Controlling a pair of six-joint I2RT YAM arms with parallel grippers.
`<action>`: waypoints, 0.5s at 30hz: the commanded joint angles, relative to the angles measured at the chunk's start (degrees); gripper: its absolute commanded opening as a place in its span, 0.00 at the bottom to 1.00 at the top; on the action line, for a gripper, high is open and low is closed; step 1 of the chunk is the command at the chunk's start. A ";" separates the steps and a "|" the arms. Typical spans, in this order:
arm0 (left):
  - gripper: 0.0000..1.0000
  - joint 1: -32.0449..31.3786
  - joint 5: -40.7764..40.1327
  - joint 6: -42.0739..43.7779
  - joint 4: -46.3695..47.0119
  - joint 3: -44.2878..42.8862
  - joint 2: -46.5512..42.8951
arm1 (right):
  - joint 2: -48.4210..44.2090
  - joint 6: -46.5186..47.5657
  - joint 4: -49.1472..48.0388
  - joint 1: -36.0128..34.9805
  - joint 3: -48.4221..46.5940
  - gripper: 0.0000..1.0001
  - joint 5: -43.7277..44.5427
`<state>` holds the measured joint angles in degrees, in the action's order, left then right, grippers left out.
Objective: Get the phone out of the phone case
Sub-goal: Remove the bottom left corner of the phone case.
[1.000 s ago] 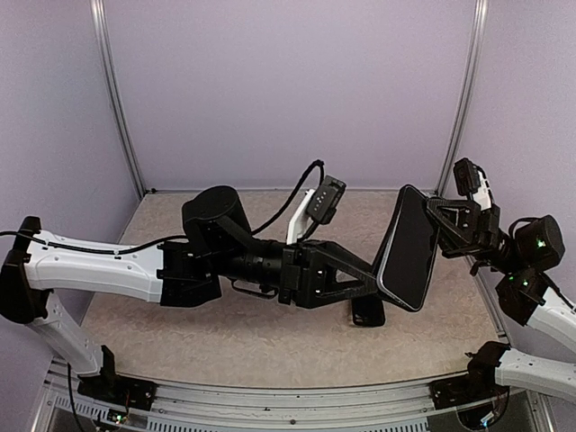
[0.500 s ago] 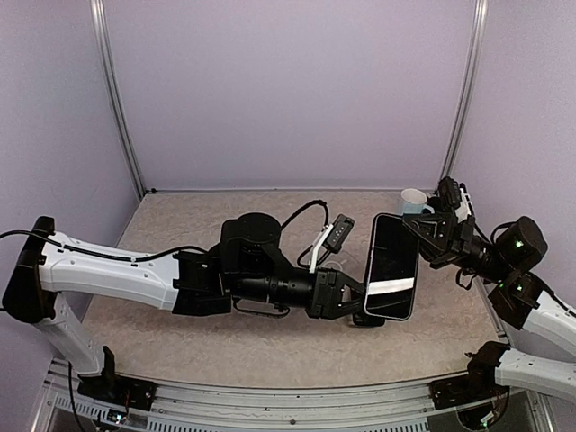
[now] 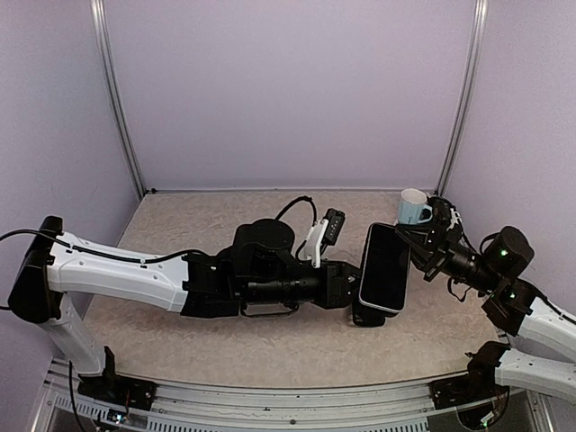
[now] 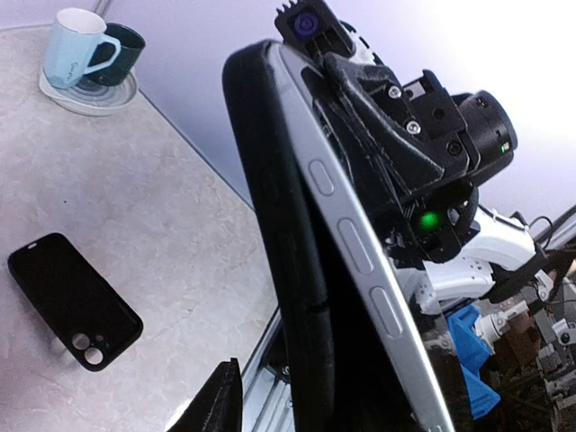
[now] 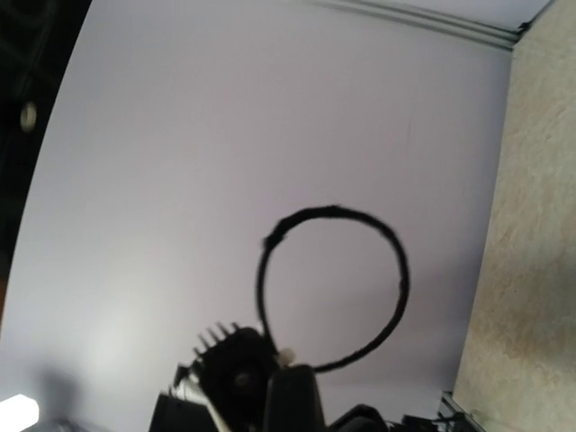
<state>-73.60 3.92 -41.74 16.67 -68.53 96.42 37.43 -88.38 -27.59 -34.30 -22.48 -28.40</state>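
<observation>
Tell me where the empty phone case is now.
Left wrist view, lower left: the black phone case lies flat on the table, well apart from the cups.

The phone (image 3: pixel 385 268) is seen right of centre in the top view; the mug (image 3: pixel 413 207) is set just behind it, upper right; the case (image 4: pixel 75 301) is laid on the table (image 3: pixel 270 346) beneath.

No readable text, labels, brands, numbers.
</observation>
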 commanded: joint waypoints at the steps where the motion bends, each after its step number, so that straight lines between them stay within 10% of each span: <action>1: 0.41 1.08 -16.49 4.58 2.34 -3.67 0.63 | -0.59 -7.23 2.21 -1.55 0.10 0.00 -3.78; 15: 0.75 1.39 -33.28 -10.16 -15.04 7.08 -18.05 | -0.84 -1.34 2.19 1.17 0.78 0.00 3.64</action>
<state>-73.67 -16.88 -43.59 9.72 -64.12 87.68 37.32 -91.00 -23.75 -34.22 -21.67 -25.91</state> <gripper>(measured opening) 0.749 0.106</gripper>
